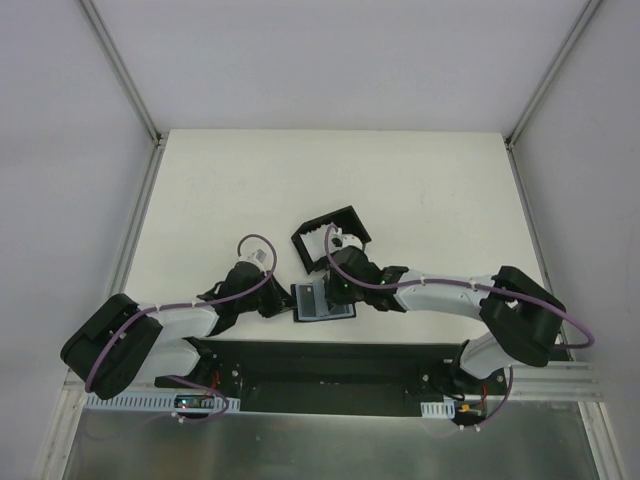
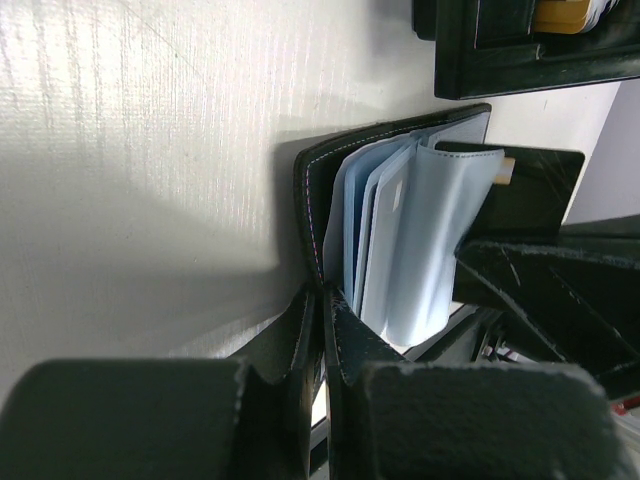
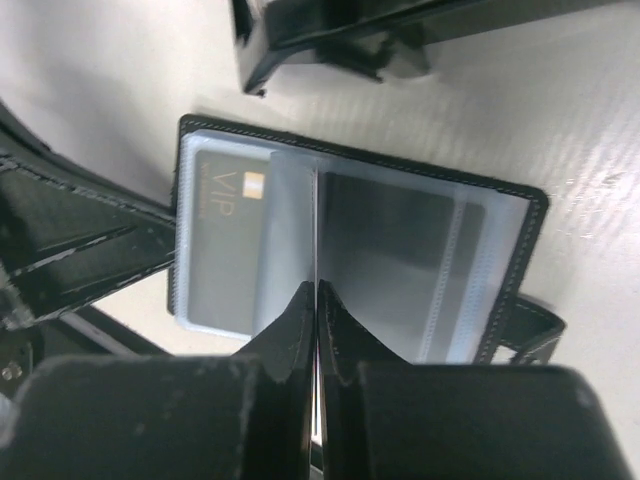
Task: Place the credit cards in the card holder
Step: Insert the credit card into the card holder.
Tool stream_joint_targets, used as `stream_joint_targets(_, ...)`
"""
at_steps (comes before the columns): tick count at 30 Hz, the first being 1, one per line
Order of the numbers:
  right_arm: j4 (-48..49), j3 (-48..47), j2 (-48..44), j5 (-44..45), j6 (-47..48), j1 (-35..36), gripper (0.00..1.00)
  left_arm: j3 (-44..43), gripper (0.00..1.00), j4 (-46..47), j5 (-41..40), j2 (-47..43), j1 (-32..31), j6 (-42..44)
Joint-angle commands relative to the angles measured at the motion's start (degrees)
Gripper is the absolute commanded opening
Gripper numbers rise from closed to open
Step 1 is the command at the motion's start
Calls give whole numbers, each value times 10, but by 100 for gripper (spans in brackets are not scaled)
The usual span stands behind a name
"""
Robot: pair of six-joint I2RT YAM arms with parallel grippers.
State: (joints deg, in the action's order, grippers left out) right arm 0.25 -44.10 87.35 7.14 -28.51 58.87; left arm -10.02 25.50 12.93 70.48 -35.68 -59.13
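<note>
Holding: my left gripper is closed on the black cover of the card holder, with nothing else between those fingers.
Pinching: my right gripper is closed on a dark card, seen edge-on between my fingertips.
Holder's place: it lies open on the white table between my two grippers, close to the table's near edge. The black tray sits just beyond it on the far side.
Card: a dark VIP card shows through a pocket on one side. From the left wrist view the card in my right gripper pokes past the leaves, but I judge the VIP card fully seated.
Risk, tearing: if I push the held card in askew, the thin leaf could stretch or rip at its stitching.
Risk, slipping: tilting the holder could let the VIP card slide out.
Risk, closing: both grippers are occupied, and releasing either may let the leaves flop shut over the pocket.
Risk, edge: a drag toward me could push the holder off the table.
Tray contents: pale and yellowish things, too small to name.
</note>
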Motion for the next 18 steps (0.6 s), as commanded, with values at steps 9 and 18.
stream_joint_targets(9,61,-30,-17,-51,3,27,0,27,0,-118,-43,41,-6,40)
stream_joint_targets(18,85,60,-87,-34,-28,-17,1,24,0,-119,-41,48,-6,41)
